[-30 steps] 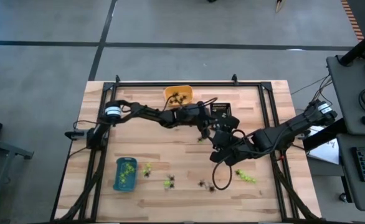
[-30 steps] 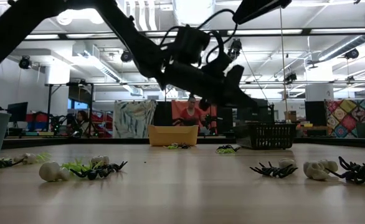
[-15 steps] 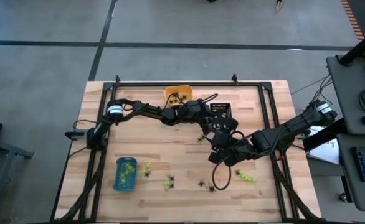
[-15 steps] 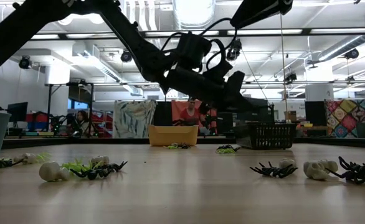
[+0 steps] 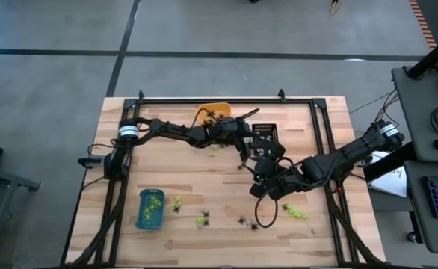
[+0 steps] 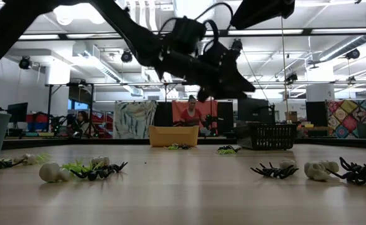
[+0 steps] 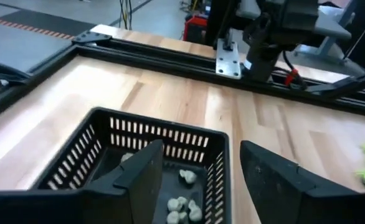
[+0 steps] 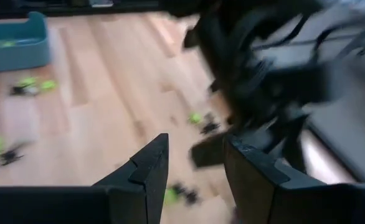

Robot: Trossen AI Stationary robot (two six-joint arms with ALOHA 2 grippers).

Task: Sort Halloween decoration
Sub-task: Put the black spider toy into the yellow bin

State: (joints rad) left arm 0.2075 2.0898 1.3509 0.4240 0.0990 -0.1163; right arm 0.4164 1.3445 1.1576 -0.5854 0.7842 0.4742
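My left gripper [image 7: 201, 180] hangs open above the near rim of a black slatted basket [image 7: 108, 149], with nothing between its fingers. Several whitish trinkets [image 7: 184, 210] lie on the basket's floor. In the high view this gripper [image 5: 243, 136] sits just left of the basket [image 5: 267, 133]. My right gripper [image 8: 195, 168] hovers open and empty over the table's middle [image 5: 267, 175]. Loose lime-green trinkets [image 5: 297, 214], black spiders [image 5: 244, 220] and whitish pieces [image 6: 317, 170] lie on the wood.
An orange tray [image 5: 213, 113] stands at the far edge, left of the basket, and a blue tray [image 5: 150, 208] holding green pieces stands near left. A black frame rail [image 7: 170, 53] rims the table. Both arms crowd the middle; a person shows in the room beyond.
My left gripper has risen a little by the black basket and drawn slightly toward the far edge, and its fingers have spread apart. My right gripper has stayed in place.
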